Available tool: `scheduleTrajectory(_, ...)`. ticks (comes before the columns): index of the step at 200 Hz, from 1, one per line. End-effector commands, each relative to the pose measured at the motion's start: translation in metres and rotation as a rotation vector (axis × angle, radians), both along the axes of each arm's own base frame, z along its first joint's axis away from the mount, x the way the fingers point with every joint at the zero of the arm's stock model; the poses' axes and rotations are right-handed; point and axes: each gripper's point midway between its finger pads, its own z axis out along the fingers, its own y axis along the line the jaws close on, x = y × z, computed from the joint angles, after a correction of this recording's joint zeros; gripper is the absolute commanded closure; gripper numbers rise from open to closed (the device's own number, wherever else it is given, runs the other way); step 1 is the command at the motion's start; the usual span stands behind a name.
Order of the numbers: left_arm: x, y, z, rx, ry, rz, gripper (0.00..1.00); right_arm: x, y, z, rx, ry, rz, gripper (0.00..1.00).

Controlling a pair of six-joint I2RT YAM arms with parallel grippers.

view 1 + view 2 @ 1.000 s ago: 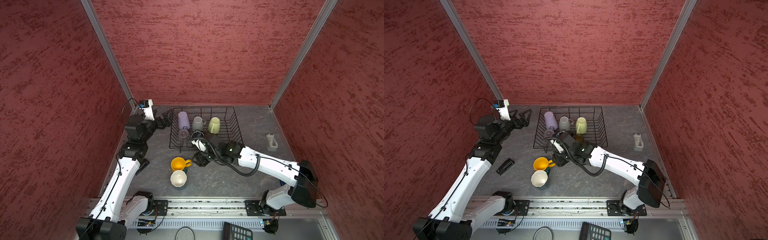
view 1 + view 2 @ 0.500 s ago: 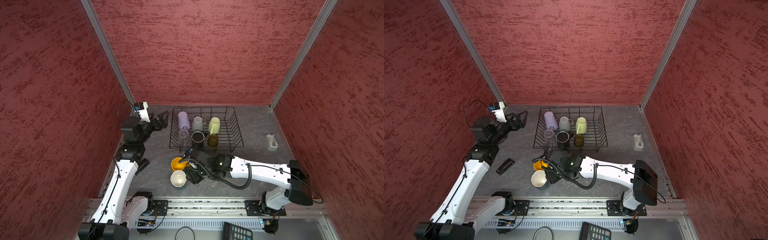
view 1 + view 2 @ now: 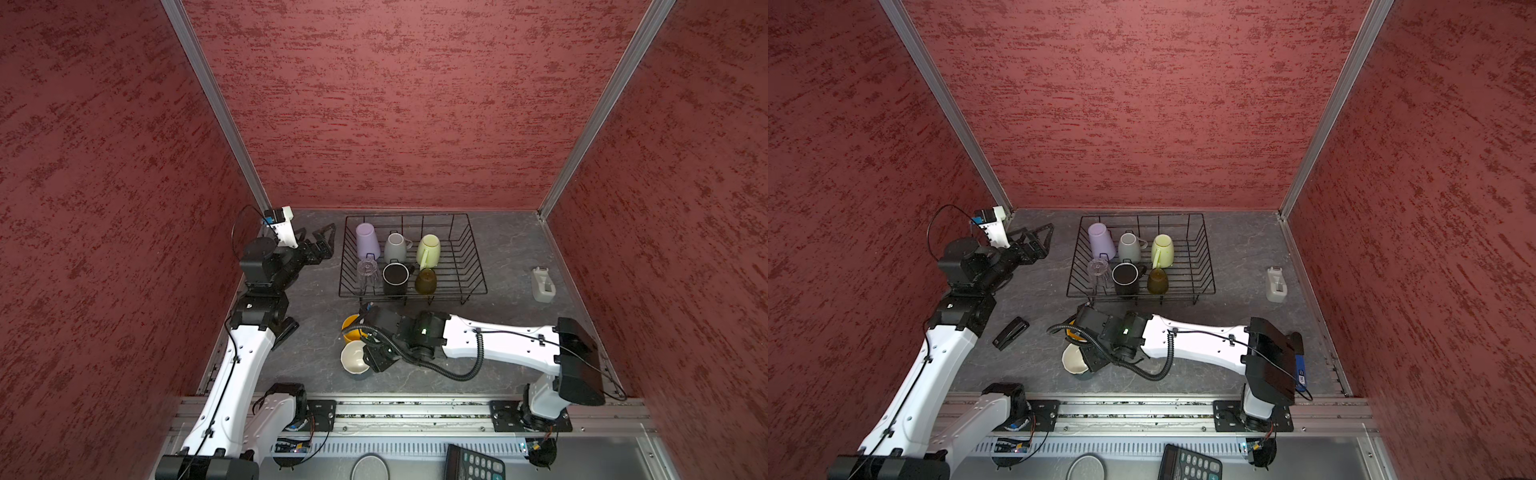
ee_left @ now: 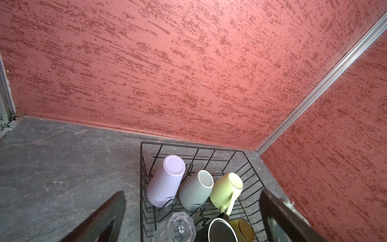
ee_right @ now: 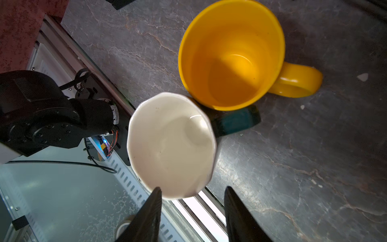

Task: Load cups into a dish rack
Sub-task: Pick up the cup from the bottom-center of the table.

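The black wire dish rack (image 3: 478,272) at the back holds a lilac tumbler (image 3: 368,241), a grey mug (image 3: 395,247), a pale green mug (image 3: 429,249), a clear glass (image 3: 368,270), a black mug (image 3: 395,276) and an olive-brown glass (image 3: 426,281). In front of it, a yellow mug (image 5: 230,62) stands upright against a dark teal mug with a cream inside (image 5: 171,146). My right gripper (image 5: 192,189) hangs over the teal mug's rim, jaws apart, gripping nothing. My left gripper (image 4: 192,192) is wide open and empty, left of the rack.
A pale tape dispenser (image 3: 542,284) stands right of the rack. A flat black object (image 3: 1011,332) lies by the left arm. Red walls close in three sides. A calculator (image 3: 473,463) and a round disc (image 3: 369,467) lie beyond the front rail.
My right arm has come from the rack's front edge down to the two mugs on the table, its jaws narrowing a little. The left arm drew back slightly toward the left wall.
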Motion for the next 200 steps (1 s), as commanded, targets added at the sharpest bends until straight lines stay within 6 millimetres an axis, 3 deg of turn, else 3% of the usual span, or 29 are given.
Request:
scheduleTrajectory(1, -0.002, 0.007, 0.000, -0.009, -0.005, 0.028, 0.00, 0.006, -0.001, -0.007, -0.045, -0.019, -0.042, 0.53)
scheduleTrajectory(118, -0.007, 0.012, 0.007, -0.013, -0.030, 0.042, 0.01, 0.022, 0.012, -0.043, -0.174, -0.036, -0.082, 0.62)
scheduleTrajectory(200, -0.013, 0.020, 0.013, -0.032, -0.061, 0.086, 0.00, 0.024, -0.001, -0.049, -0.220, -0.055, -0.101, 0.88)
